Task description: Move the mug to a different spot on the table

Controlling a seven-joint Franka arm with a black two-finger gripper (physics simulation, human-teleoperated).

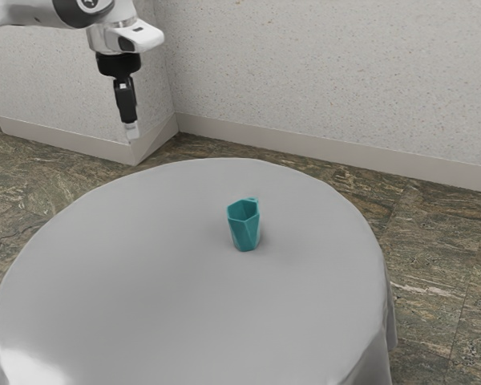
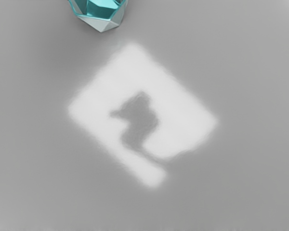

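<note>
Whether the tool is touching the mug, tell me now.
Apart. The exterior view shows the tool hanging high at that view's upper left, with open air and bare table between it and the mug standing mid-table.

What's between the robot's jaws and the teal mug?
Nothing: only bare grey table lies between the jaws and the mug, as the exterior view shows.

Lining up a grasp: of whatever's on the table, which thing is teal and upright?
The teal faceted mug, upright near the middle of the round grey table. It is the one mug in view, standing well clear of the hand.
</note>
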